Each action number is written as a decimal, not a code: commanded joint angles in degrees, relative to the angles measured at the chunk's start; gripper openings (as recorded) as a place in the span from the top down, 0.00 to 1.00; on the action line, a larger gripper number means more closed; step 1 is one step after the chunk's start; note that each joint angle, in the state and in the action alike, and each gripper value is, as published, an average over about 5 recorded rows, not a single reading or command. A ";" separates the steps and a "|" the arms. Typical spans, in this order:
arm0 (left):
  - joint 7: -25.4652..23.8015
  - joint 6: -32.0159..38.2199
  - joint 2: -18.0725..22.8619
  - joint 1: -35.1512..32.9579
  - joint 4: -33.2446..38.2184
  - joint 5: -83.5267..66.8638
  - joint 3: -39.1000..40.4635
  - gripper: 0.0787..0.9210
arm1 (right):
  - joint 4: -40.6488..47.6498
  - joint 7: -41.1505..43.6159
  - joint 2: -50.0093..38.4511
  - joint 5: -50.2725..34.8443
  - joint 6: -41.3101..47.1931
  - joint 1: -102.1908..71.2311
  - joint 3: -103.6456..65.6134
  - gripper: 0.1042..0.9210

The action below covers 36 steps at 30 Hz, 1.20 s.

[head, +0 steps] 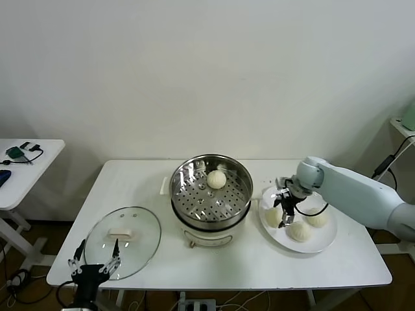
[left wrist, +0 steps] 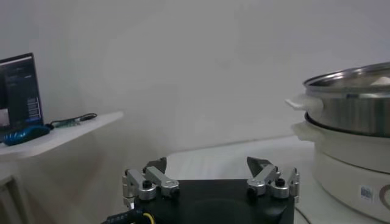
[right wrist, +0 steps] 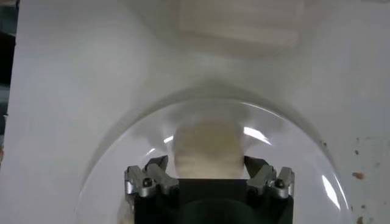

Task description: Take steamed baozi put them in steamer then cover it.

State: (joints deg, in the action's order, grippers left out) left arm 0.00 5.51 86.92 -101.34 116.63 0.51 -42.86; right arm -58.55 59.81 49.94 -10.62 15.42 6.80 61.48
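The steamer [head: 211, 194] stands mid-table with one baozi [head: 216, 179] in its steel basket. Three more baozi lie on a white plate [head: 328, 242] to its right. My right gripper [head: 285, 208] is down over the plate's left baozi [head: 274, 217]. In the right wrist view the gripper [right wrist: 206, 165] is open, its fingers on either side of that baozi [right wrist: 207, 143], close to its sides. The cover [head: 139, 227], with a white handle [head: 121, 233], lies flat at the table's front left. My left gripper [head: 94, 265] is open and empty at the cover's near edge.
The left wrist view shows the left gripper [left wrist: 208, 167] low over the table with the steamer [left wrist: 353, 103] off to one side. A white side table [head: 29, 170] with cables stands at the left. A shelf [head: 403, 124] is at the far right.
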 commanded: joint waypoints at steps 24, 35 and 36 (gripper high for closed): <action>0.13 0.29 -0.05 -0.89 1.37 0.22 2.14 0.12 | -6.59 -0.54 4.70 -39.22 1.57 49.52 33.14 0.31; 0.17 0.63 -1.09 -0.74 1.82 0.11 3.60 0.12 | -8.54 -7.88 19.85 -44.36 7.41 43.07 26.94 0.30; 0.19 0.62 -1.12 -0.86 1.93 0.11 3.69 0.12 | -8.48 -8.29 21.09 -44.27 7.71 42.42 26.82 0.30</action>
State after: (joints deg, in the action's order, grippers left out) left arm 0.16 6.12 85.99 -102.23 118.43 0.60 -39.79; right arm -65.53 55.91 59.85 -46.49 19.80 46.92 87.21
